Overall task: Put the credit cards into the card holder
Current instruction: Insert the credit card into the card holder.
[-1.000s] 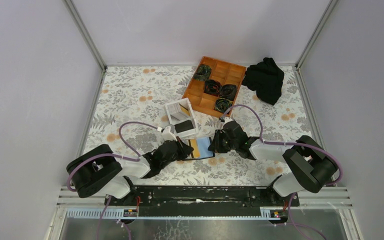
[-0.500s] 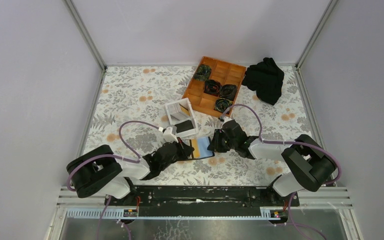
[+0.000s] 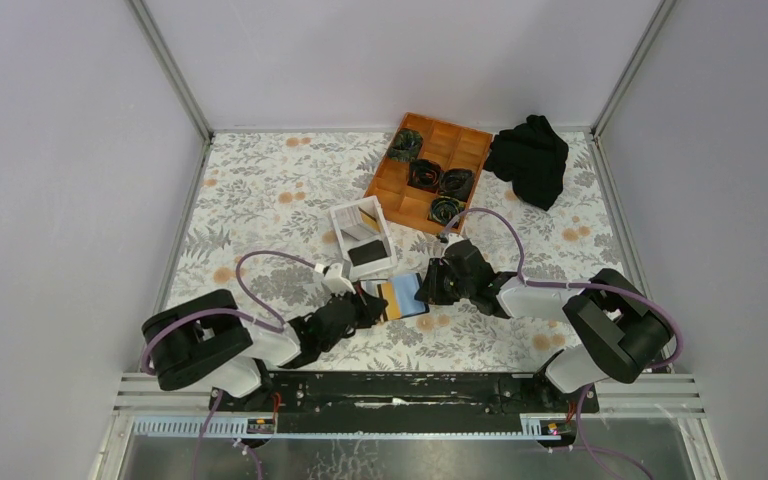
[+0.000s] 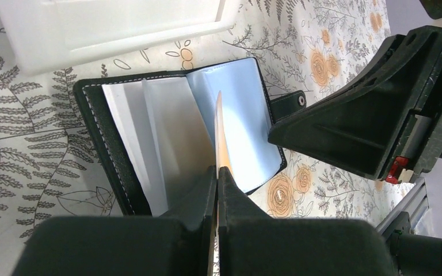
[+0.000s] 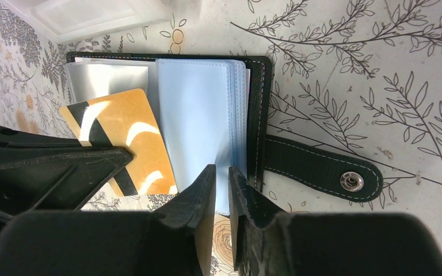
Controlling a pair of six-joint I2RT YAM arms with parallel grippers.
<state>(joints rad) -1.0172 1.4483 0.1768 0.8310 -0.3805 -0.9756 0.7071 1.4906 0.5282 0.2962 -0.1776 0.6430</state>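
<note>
Fingers of the left gripper [image 4: 217,172] clamp the orange card [image 4: 219,129], which stands on edge over the open card holder [image 4: 95,132]. The holder lies on the table [image 4: 29,155] just beside the white box [image 4: 109,29]. The right gripper [image 5: 218,171] sits narrowly parted over the blue sleeves [image 5: 193,103]; whether it pinches them I cannot tell. If no sleeve mouth gapes, the card may buckle or shove the holder away.
</note>
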